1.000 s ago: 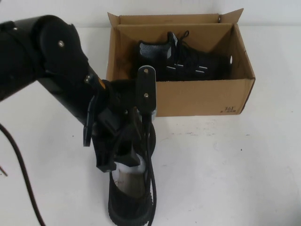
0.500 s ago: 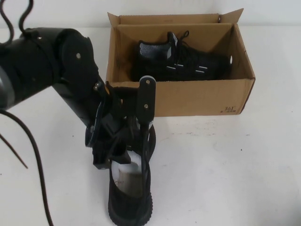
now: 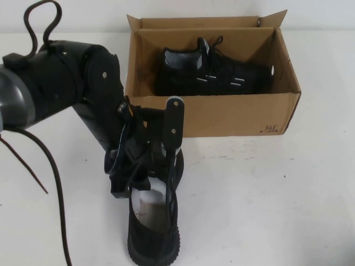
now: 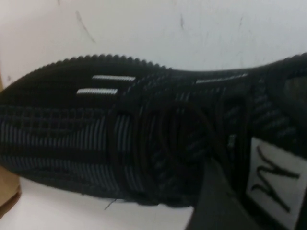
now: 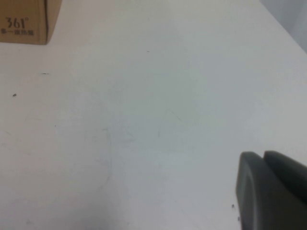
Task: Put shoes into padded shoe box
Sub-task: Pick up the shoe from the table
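Observation:
One black knit sneaker (image 3: 213,69) lies on its side inside the brown cardboard shoe box (image 3: 233,113) at the back of the table. The second sneaker (image 3: 152,230) stands on the table in front of the box's left corner, heel toward me. It fills the left wrist view (image 4: 120,139), laces and white tongue label showing. My left gripper (image 3: 145,185) is down on its tongue and lace area, jaws closed in on the shoe's upper. My right gripper (image 5: 268,191) is shut and empty over bare table, out of the high view.
The box's printed corner (image 5: 21,21) shows in the right wrist view, away from the right gripper. A dark cable (image 3: 33,166) trails over the table on the left. White table lies to the right of the second sneaker.
The left arm's upper links have swung right and turned above the shoe. The gripper stays on the shoe, and the shoe has not shifted on the table.

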